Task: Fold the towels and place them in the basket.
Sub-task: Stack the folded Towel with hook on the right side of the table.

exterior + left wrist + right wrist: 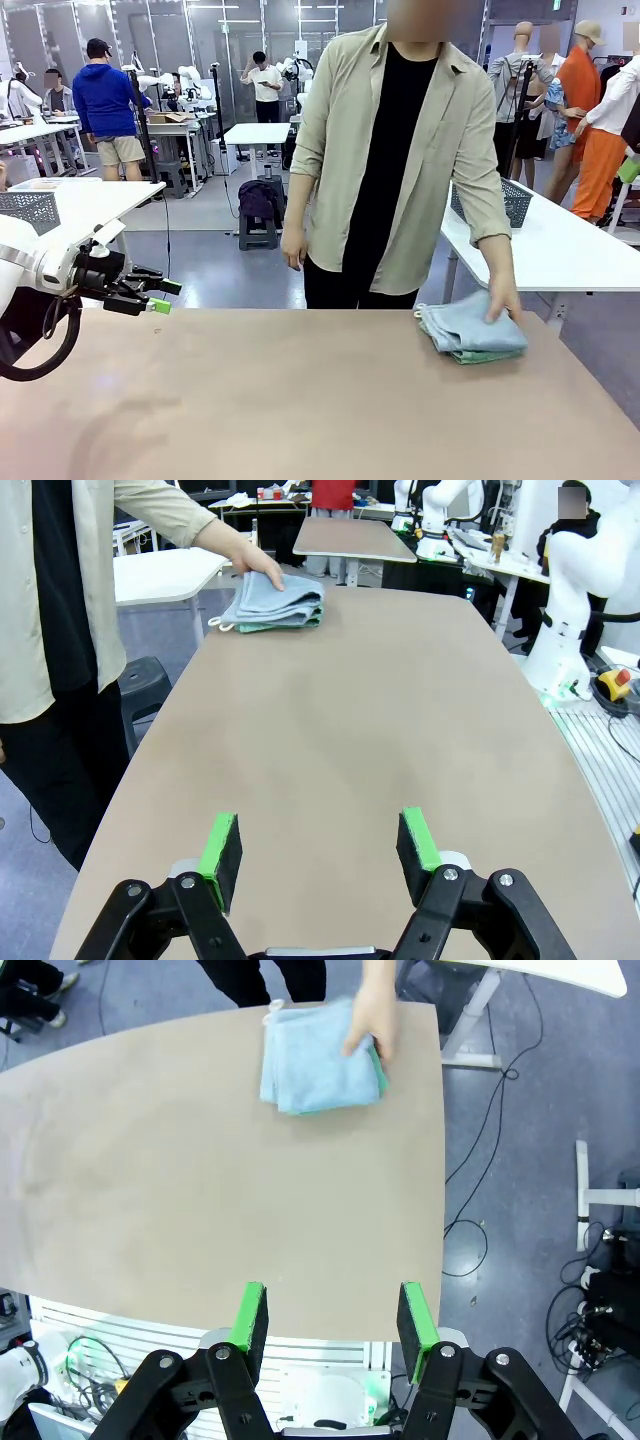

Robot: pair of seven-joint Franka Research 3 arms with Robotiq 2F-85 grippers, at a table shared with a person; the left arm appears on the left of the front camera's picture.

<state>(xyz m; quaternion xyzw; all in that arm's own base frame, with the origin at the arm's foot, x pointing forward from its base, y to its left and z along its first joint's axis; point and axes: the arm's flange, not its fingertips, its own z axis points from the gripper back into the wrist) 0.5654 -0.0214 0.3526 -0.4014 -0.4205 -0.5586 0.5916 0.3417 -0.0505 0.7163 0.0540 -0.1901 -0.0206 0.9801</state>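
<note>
- Left gripper [160,296] hangs at the table's [300,400] left edge, jaws standing wide apart with nothing between them; in its wrist view the green pads [222,846] frame bare tabletop.
- The towels [470,327] lie well apart from it, across the table at the far right corner: a folded stack, grey-blue over mint green, its long side running roughly along the far edge.
- The person's hand [503,300] rests on the stack's right end.
- Right gripper [333,1322] hovers high over the table's near edge on that side, jaws parted and empty; the stack lies straight ahead of it, so I judge the right arm nearer.
</note>
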